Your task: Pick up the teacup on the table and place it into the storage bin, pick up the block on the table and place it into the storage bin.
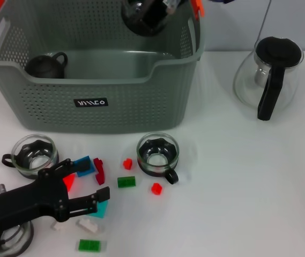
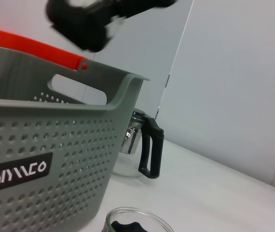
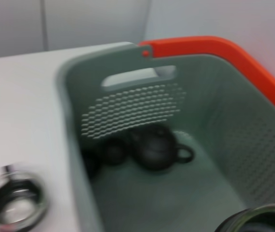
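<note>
Three teacups point(image 1: 157, 154) outside storage bin point(image 1: 114, 115), fourth teacup point(image 3: 255, 220) in right end effector point(image 1: 147, 19) above; left end effector point(image 1: 95, 181) wide

a smooth white tabletop point(image 1: 259, 187) fills the lower scene and carries soft, diffuse shadows under even overhead light. behind it stands a pale grey panelled wall point(image 2: 234, 72), split by thin dark vertical seams; one seam runs down near the table's far edge, another shows at the far side. the right wrist view shows the same pale wall point(image 3: 69, 21) with a vertical seam.
</note>
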Controlling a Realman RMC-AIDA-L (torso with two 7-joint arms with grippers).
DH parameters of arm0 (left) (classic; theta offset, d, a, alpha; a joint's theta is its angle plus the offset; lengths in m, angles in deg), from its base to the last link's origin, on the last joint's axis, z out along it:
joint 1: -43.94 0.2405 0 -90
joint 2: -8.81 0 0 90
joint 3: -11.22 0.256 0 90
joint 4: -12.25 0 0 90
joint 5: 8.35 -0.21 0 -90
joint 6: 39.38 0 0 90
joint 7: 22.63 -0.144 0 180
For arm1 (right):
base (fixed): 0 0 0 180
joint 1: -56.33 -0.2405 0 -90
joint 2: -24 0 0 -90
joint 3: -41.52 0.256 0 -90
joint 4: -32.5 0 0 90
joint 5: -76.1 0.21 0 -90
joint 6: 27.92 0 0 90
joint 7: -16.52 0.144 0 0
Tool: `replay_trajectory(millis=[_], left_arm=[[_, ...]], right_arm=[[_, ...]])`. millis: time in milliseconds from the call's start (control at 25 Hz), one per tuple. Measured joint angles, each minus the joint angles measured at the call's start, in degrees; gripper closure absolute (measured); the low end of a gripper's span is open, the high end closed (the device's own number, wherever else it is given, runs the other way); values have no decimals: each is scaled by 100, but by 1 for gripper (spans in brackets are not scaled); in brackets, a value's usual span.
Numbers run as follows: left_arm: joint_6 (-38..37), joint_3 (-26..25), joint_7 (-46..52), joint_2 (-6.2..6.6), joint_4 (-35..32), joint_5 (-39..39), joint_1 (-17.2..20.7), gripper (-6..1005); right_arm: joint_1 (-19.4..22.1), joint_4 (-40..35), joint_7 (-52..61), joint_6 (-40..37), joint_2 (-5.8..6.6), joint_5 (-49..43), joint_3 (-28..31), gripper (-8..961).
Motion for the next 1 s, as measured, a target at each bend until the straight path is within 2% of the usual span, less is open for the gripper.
replay_trajectory(millis=[320,440,640,1000], left_arm=[[15,-9,14,19,-16,78,-3,68],[12,-9,7,22,-21,88,-9,68],[0,-9,4,28,-27,121,-11,68],[4,-9,0,28,-27,141,-11,68]], right_arm=[[-321,1786,-120,2105,-37,-9,-656,896],[-363,2210,-148,2616,-51,15,-791,895],[-331,2507,-161,2956,-68,32,-962,896],[-276,2589,-162,2953,-78,34,-1073,895]])
